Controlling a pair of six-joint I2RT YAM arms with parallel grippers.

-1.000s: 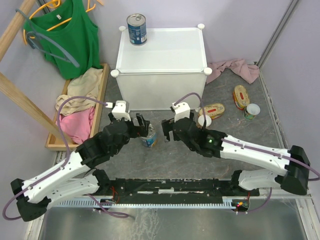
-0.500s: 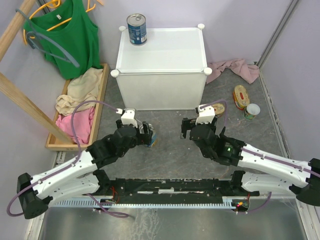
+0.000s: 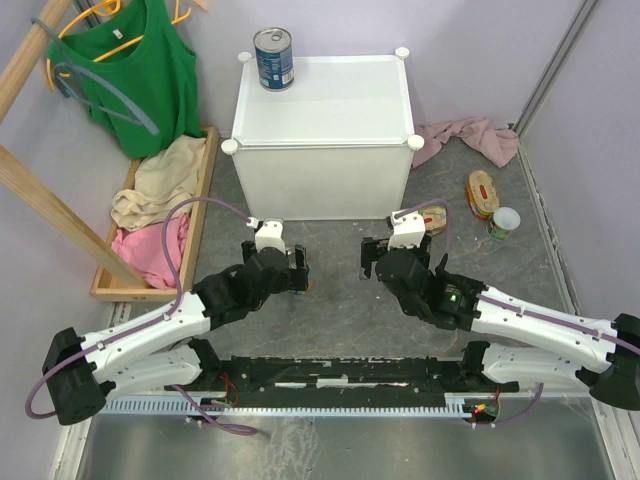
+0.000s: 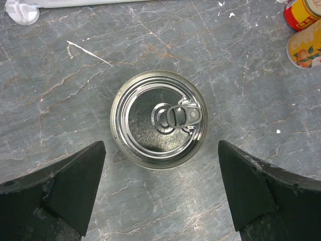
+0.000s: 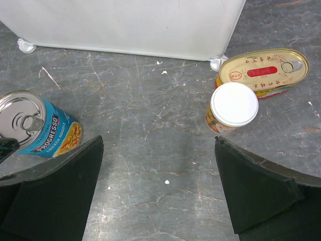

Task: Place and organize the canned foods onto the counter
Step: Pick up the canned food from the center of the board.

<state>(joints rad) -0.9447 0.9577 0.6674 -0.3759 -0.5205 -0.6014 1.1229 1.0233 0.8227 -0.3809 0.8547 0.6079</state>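
- Since a second ago, the left gripper [image 4: 160, 143] is moving down, and now it is hovering directly above a tall blue-label can [image 4: 158, 119].
- We are seeing its jaws standing wide, one on each side of this can, with clear gaps, so nothing is being held.
- This can is standing upright on the grey marbled surface [image 4: 251, 75], in front of the counter [image 3: 325, 100], with its silver pull-tab lid facing up.
- The right gripper [image 5: 158, 140] is now sitting further to the right than a second ago.
- It is also spread wide and carrying nothing, and it is hanging over a bare part of the grey marbled surface.
- In the right wrist view, a small white-topped can [image 5: 233, 106] is standing ahead of the right finger, just in front of an oval gold tin [image 5: 263, 70] that is lying near the counter's corner; we cannot tell if the two are touching.
- A second tall can [image 3: 273, 58] is standing on the counter's top, at the far left corner.
- Another oval tin [image 3: 483, 192] and another white-topped can [image 3: 505, 222] are resting close together far on the right.
- A wooden tray [image 3: 205, 180] with clothes is lying left of the counter.
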